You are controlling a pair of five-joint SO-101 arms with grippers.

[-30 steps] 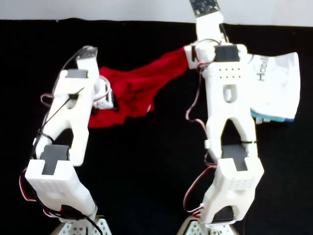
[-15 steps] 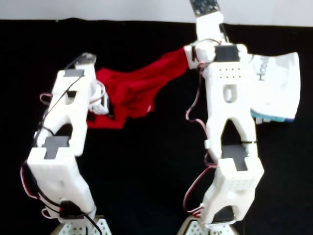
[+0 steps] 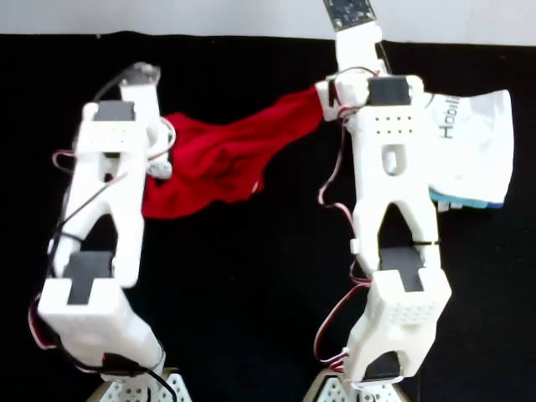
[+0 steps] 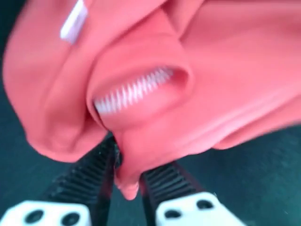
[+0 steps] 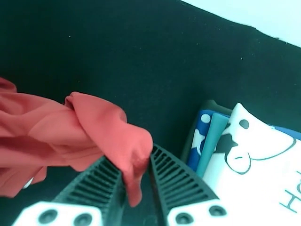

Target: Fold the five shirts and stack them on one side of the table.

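The left arm (image 3: pixel 105 201) stands over the left part of the black surface (image 3: pixel 251 293), and the left claw (image 4: pixel 126 172) is clamped tight on the left end of the red shirt (image 3: pixel 218 155). In the left wrist view both ribbed fingers (image 4: pixel 94 174) pinch a little nub of red cloth, with basically no gap between them. Further up the fabric there's a small white tag (image 4: pixel 74 21), plus a strip of white zigzag stitching (image 4: pixel 134 89) tucked inside a fold.

The shirt is all bunched up and strung between the two arms, running from the near left up toward the far right. The low left bit looks like it's lying on the surface, but I can't tell about the middle.

At the far end the right claw (image 5: pixel 136 176) is nipped onto the other end, with a rumpled corner of red poking out between its fingers. The right arm (image 3: pixel 394 193) stretches straight back over the surface.

Just right of that arm sits the stack of folded shirts (image 3: pixel 473 151). A white printed one is on top, and teal and blue edges peek out underneath. The stack isn't touching the red shirt.
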